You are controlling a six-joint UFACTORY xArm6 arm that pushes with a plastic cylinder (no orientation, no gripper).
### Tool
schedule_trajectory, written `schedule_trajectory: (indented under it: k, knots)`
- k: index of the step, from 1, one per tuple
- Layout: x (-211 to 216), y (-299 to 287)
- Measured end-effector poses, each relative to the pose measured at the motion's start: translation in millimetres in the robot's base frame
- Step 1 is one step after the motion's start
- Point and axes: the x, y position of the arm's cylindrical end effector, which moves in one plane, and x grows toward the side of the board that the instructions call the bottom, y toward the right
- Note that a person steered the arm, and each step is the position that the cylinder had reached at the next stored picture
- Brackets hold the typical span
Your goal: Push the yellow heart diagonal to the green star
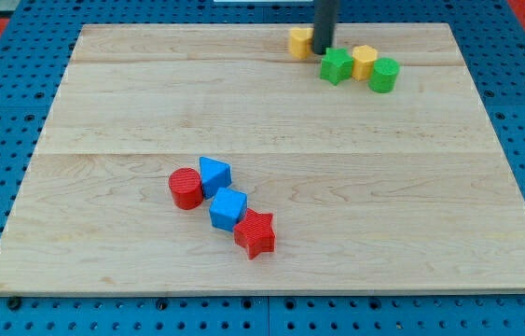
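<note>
A yellow block (299,41), possibly the heart, lies near the view's top, just left of my rod. My tip (323,50) rests on the board, touching or almost touching that block's right side. The green star (336,66) sits just below and right of my tip. A second yellow block (365,62) touches the star's right side; its shape is unclear. A green cylinder (384,75) stands right of that yellow block.
A red cylinder (186,188), a blue block (214,175), a blue cube (228,209) and a red star (255,233) cluster at the lower middle left. The wooden board (430,205) lies on a blue pegboard.
</note>
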Motion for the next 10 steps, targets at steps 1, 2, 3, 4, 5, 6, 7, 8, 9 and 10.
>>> schedule_trajectory:
  k: [1,2,3,4,5,6,7,8,9,10]
  knots:
    - [-13,-42]
    - [-15,17]
    - [-52,45]
    - [-53,21]
    - [-51,-47]
    - [-34,-57]
    - [12,-55]
    - [46,-100]
    - [1,-218]
    - [-53,-186]
